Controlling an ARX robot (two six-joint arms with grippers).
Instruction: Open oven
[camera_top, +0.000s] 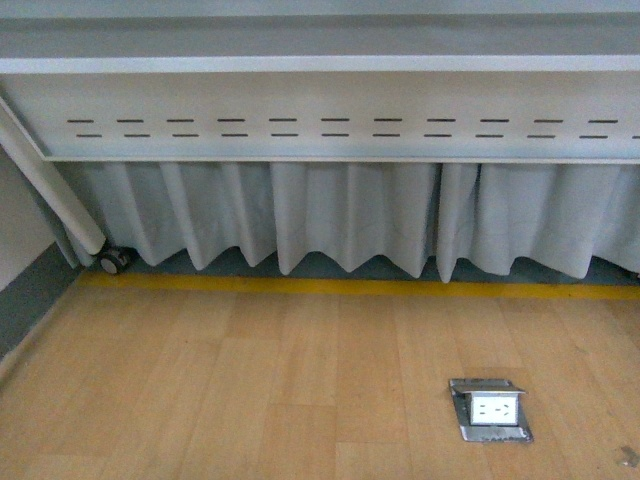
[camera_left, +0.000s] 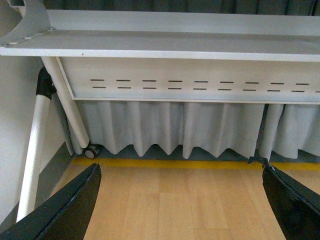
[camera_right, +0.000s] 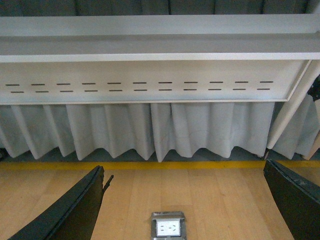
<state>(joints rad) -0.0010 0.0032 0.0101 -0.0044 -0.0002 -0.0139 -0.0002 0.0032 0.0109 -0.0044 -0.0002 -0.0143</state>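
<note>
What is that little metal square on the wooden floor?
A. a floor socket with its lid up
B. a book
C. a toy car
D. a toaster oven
A. The front view shows a metal floor socket with its lid flipped up and white outlets inside, set into the wooden floor; the oven is not in any view.

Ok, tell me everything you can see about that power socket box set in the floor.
The floor socket box is a small square metal frame, silver-grey, set in the light wooden floor. Its lid looks flipped open, showing a white outlet face with slots. It sits in front of the yellow floor line. Nothing touches it; the right wrist view shows it too.
</note>
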